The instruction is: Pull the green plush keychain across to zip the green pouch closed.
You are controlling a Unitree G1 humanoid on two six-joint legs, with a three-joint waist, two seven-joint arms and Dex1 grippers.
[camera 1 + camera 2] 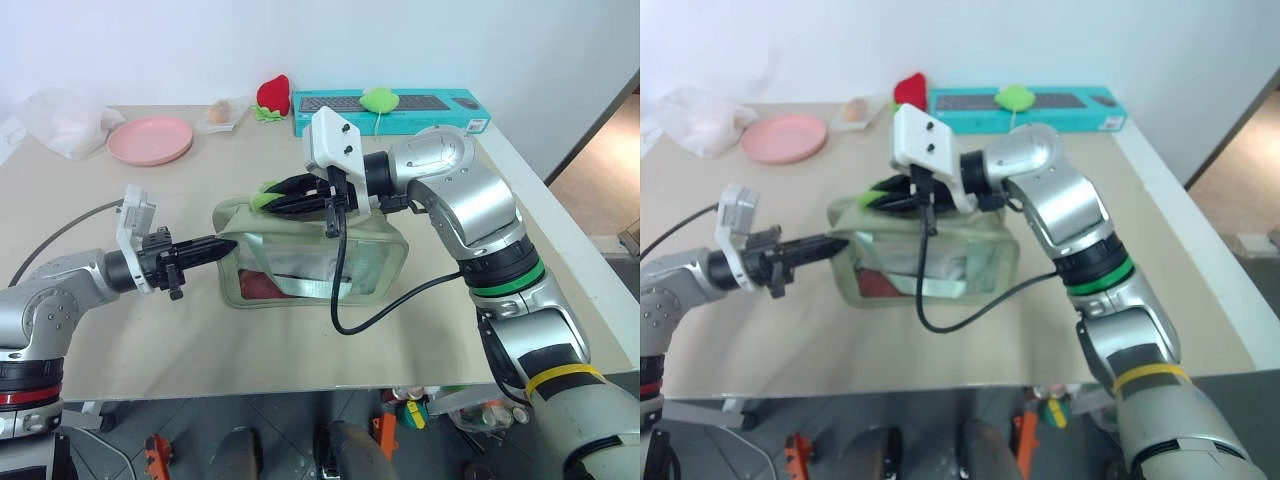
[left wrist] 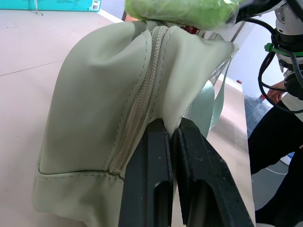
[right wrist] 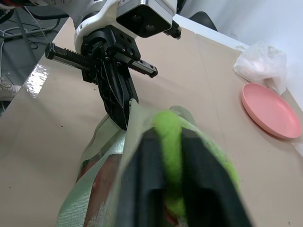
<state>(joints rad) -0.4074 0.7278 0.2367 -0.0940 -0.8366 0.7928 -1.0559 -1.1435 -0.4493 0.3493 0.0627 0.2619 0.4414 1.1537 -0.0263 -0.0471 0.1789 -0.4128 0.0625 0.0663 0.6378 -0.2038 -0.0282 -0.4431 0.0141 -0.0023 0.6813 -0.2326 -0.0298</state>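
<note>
Nearest me, my right hand (image 3: 163, 189) pinches the green plush keychain (image 3: 170, 142) at the green pouch's (image 1: 310, 262) eleven-o'clock edge, mid-desk (image 1: 150, 330). My left hand (image 1: 222, 246) clamps the fabric at the nine-o'clock end, reaching level. I judge the fuzzy plush may slip from the grip, or the pouch drag.

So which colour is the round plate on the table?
The plate is pink, clearest in the left eye view.

Pale sage-green pouch (image 1: 300, 250) with clear side panels (something red shows inside); bright lime-green plush keychain (image 3: 170, 151); black claw fingers (image 2: 147, 184); pink plate (image 1: 150, 139); teal keyboard box (image 1: 400, 110); beige table (image 1: 120, 330).
</note>
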